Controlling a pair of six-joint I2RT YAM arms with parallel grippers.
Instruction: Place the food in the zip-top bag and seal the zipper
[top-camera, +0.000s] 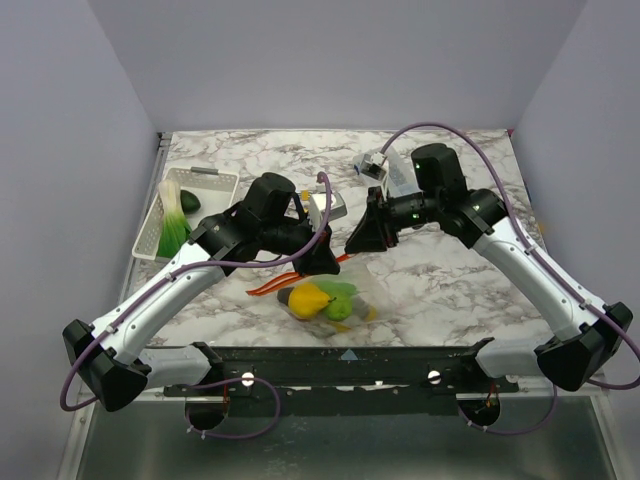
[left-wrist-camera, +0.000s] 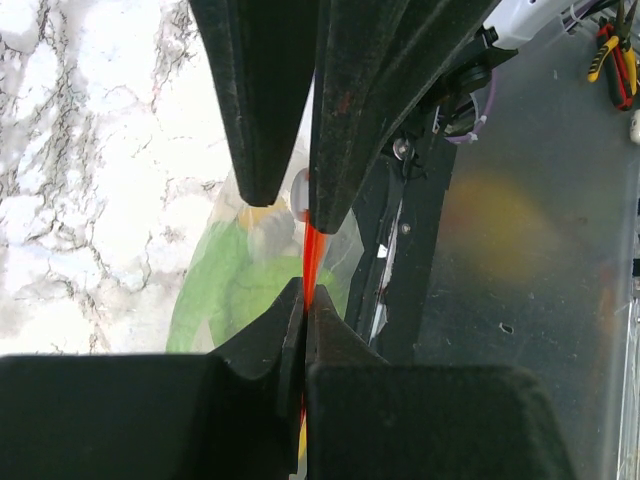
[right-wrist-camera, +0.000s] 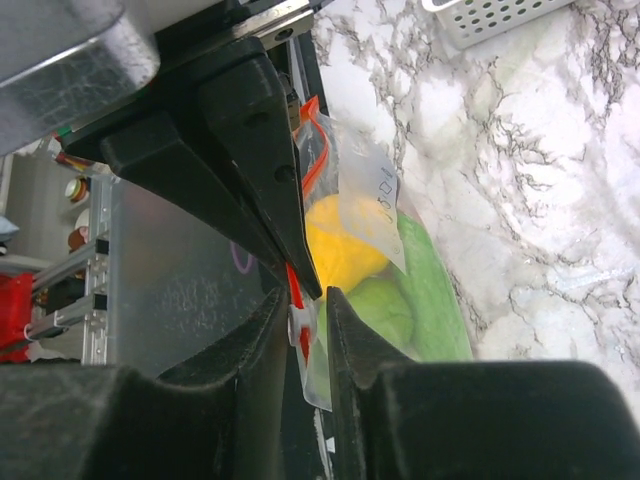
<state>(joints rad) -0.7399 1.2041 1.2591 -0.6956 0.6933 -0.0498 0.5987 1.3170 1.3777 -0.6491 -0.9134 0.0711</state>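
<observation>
The zip-top bag (top-camera: 352, 300) lies near the front edge with a yellow fruit (top-camera: 308, 299) and green pieces (top-camera: 340, 300) of the food inside. My left gripper (top-camera: 325, 262) is shut on the zipper (left-wrist-camera: 312, 255), the orange-red strip, which runs up from between its jaws (left-wrist-camera: 304, 300). My right gripper (top-camera: 355, 245) meets it from the other side. Its jaws (right-wrist-camera: 307, 292) stand narrowly apart around the white slider (right-wrist-camera: 299, 325), without pinching it. The yellow fruit (right-wrist-camera: 345, 240) and the green pieces (right-wrist-camera: 385, 310) show through the bag just beyond.
A white basket (top-camera: 215, 180) at the left holds a white-green leek (top-camera: 172, 225) and a dark avocado (top-camera: 190, 203). A small clear box with blue edges (top-camera: 378, 165) stands at the back. The black front rail (top-camera: 340, 355) runs just below the bag.
</observation>
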